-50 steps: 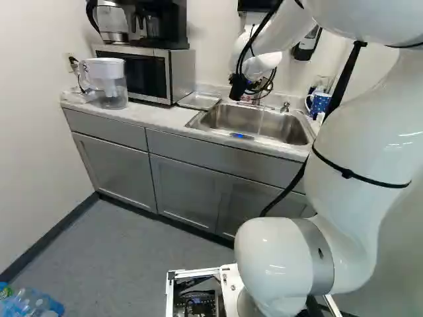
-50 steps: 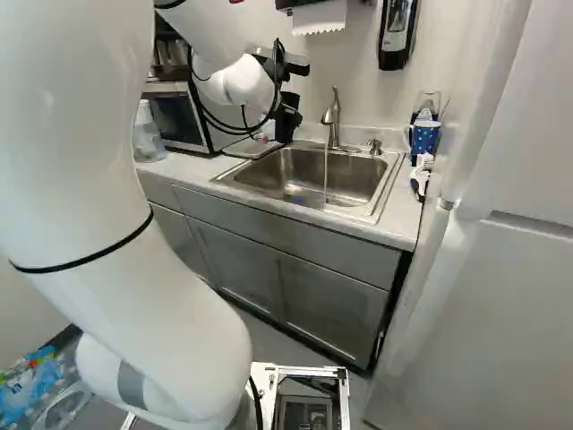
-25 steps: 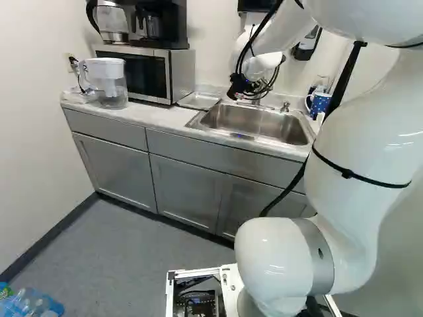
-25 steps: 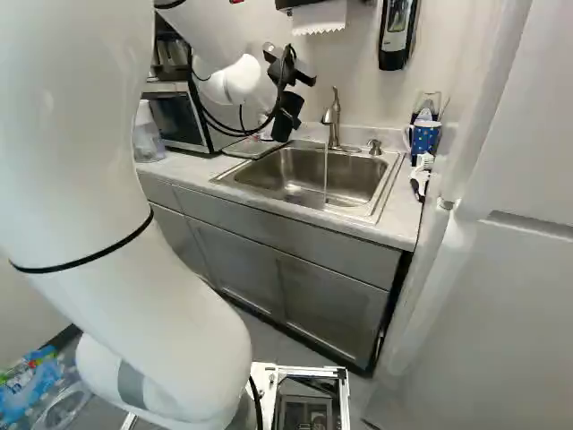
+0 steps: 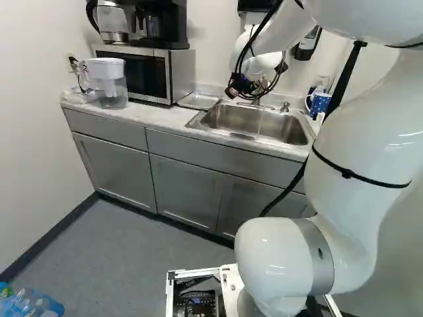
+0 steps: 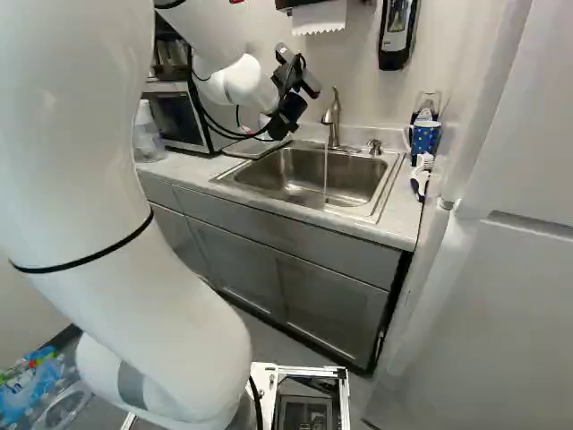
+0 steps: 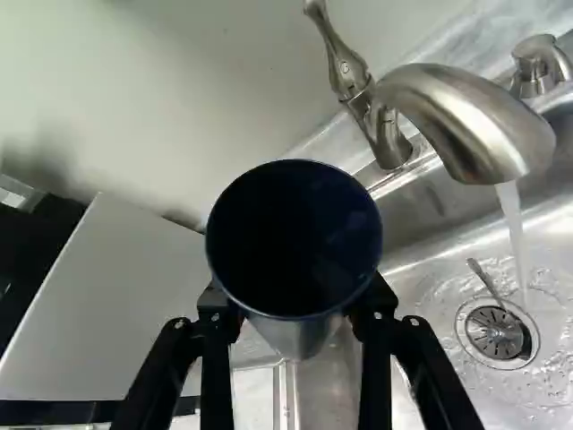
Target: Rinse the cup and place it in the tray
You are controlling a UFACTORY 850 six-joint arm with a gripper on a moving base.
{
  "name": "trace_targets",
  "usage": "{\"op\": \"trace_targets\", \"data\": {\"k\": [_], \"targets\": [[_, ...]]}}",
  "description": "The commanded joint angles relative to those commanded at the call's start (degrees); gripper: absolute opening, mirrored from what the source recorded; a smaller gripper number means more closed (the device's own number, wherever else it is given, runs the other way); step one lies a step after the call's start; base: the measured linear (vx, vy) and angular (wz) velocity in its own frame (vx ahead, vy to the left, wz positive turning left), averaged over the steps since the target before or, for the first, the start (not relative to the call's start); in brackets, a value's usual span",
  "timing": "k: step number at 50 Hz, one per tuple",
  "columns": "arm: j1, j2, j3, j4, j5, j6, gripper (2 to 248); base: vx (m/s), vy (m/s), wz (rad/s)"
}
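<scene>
- Our gripper has the cup clamped from both sides, beside the tap, outside the water.
- Rinsing seems in hand: we should ease its mouth under, clear of the spout.
- We then tip it over the sink, draining well before the tray.

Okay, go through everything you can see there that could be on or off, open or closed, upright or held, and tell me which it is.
Faucet: running
Tool: shut on the cup
Cup: held, mouth toward the wrist camera
Tray: lying flat, beside the sink
Microwave: door shut
Cabinet doors: shut
Pitcher: upright, lid on
Spotted mug: upright
Paper towel: hanging down
</scene>
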Motion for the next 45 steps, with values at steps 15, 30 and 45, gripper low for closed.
{"op": "trace_targets", "data": {"k": [15, 30, 45], "targets": [[0.0, 0.0, 0.0, 0.0, 0.0, 9.0, 126, 0.000, 0.000, 0.000], [0.0, 0.0, 0.0, 0.0, 0.0, 18.1, 126, 0.000, 0.000, 0.000], [0.0, 0.0, 0.0, 0.0, 0.0, 27.2, 126, 0.000, 0.000, 0.000]]}}
